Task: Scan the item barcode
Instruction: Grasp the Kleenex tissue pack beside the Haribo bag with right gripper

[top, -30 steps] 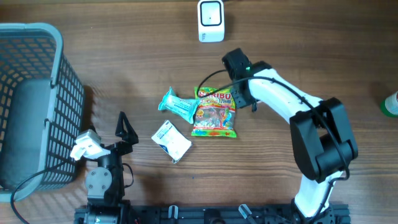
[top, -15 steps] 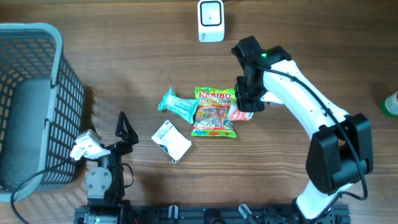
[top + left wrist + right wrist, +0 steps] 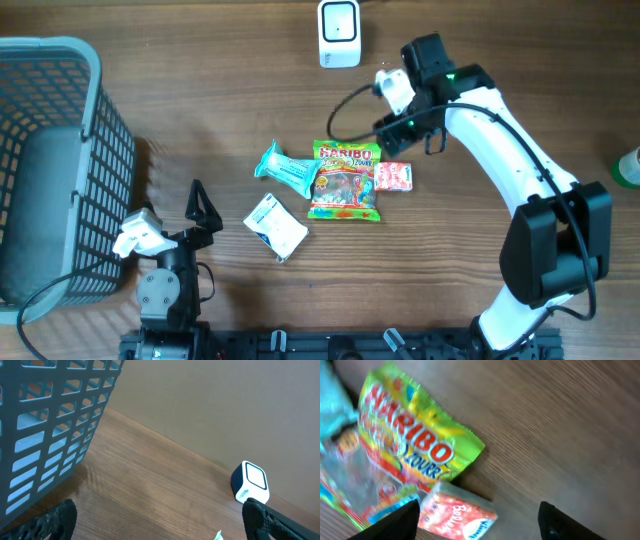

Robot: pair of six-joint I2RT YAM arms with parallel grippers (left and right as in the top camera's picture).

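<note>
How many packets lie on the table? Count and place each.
4: teal packet at left, Haribo bag beside it, pink packet right of it, white packet lower-left. None seems hidden.

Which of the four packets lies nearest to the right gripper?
The small red packet: it alone lies right of the Haribo bag, beside the right gripper; the teal packet and white packet lie farther left.

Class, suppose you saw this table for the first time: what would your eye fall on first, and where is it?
The bright Haribo bag at the table's middle stands out, with a teal wrapper at its left edge and a small red packet beside its right. A big grey basket fills the left side. The white right arm bends in between the bag and the white scanner at the far edge.
</note>
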